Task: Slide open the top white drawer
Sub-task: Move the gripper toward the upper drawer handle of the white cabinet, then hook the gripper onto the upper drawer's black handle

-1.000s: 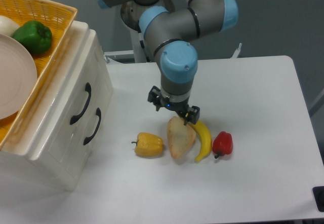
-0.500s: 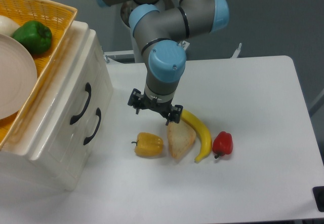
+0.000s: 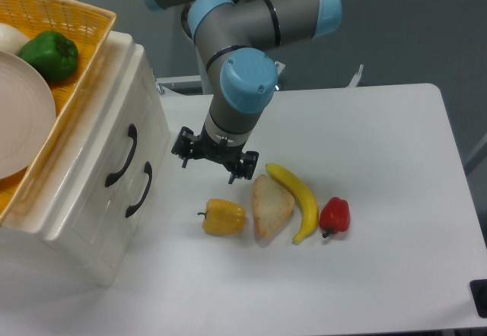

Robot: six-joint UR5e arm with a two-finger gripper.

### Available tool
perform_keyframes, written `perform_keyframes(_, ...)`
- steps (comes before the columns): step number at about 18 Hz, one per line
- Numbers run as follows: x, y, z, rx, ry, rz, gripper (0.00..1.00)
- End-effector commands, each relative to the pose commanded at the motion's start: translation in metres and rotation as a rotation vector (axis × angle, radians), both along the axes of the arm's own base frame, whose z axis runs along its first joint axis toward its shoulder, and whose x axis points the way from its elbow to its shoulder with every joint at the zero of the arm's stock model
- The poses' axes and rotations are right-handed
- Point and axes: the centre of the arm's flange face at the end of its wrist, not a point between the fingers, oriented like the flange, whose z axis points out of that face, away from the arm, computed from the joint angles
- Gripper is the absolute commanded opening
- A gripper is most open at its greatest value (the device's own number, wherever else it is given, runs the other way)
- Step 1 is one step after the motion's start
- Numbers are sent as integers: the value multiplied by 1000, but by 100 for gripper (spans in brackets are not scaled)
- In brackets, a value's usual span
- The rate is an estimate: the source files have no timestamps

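White surface [image 3: 380, 138] holds a cabinet at the left, its top white drawer [image 3: 114, 142] shut, while the end effector [image 3: 208, 166] hangs nearby, fingers spread, holding nothing.

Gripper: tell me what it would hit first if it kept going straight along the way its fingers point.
The gripper points down, so it would probably meet the bare table first, just above the yellow pepper and left of the bread. Depth is unclear from this one view.

Basket [image 3: 80, 85] and plate [image 3: 23, 115] cut by left edge.
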Motion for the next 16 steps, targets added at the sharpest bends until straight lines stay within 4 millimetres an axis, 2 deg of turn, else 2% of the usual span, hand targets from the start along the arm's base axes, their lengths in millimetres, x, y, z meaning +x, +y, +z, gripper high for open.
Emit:
perform_keyframes(8, 39, 21, -2, 2, -37, -24, 100)
perform_keyframes(16, 51, 26, 0, 1, -63, -29, 100)
